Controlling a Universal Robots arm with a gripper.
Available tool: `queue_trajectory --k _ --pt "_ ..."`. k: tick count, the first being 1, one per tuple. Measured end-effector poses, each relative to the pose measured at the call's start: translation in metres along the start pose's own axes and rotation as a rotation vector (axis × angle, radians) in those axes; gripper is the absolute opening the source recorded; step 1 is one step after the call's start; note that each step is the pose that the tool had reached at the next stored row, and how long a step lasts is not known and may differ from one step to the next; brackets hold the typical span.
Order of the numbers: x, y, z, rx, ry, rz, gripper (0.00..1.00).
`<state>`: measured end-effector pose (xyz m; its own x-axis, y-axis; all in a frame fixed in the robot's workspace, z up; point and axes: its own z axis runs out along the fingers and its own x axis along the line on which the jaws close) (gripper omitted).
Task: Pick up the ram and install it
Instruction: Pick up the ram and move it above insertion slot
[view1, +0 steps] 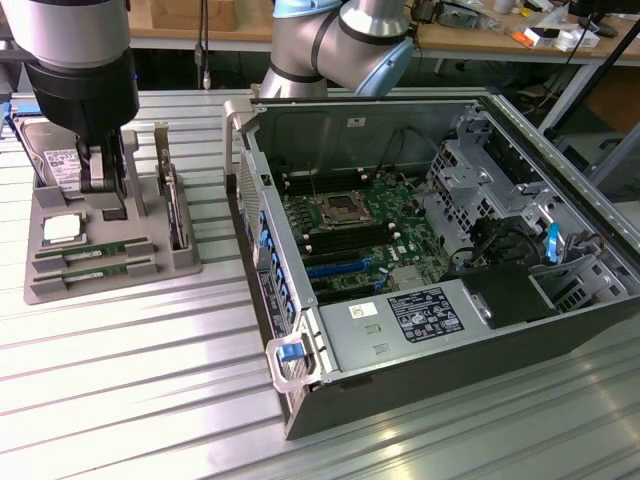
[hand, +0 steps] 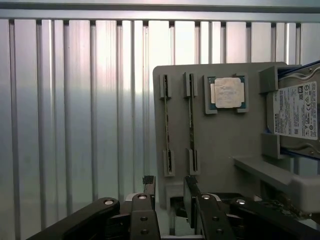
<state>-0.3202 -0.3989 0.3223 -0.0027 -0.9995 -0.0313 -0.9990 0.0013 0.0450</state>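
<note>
Two ram sticks stand on edge in slots of a grey parts tray (view1: 110, 280). They show as thin green strips (view1: 95, 250) in the exterior view, and as two narrow dark lines, one ram (hand: 166, 120) beside the other (hand: 190, 120), in the wrist view. My gripper (view1: 110, 195) hangs over the back part of that tray, beyond the sticks, fingers apart and touching nothing. In the wrist view the gripper (hand: 170, 192) is open with only the tray between its black fingertips (hand: 150, 186).
The tray also holds a square silver CPU (hand: 227, 92), a hard drive (hand: 295, 110) and an upright expansion card. An open computer case (view1: 300, 400) lies at the exterior view's right, its motherboard (view1: 350, 215) exposed with long memory slots (view1: 345, 242). The table top (view1: 130, 380) is ribbed aluminium.
</note>
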Motion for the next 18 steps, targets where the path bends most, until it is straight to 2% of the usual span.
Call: queue_trajectory --k 18 --pt "0.001 -0.0004 0.015 -0.0003 -0.0007 -0.007 0.36"
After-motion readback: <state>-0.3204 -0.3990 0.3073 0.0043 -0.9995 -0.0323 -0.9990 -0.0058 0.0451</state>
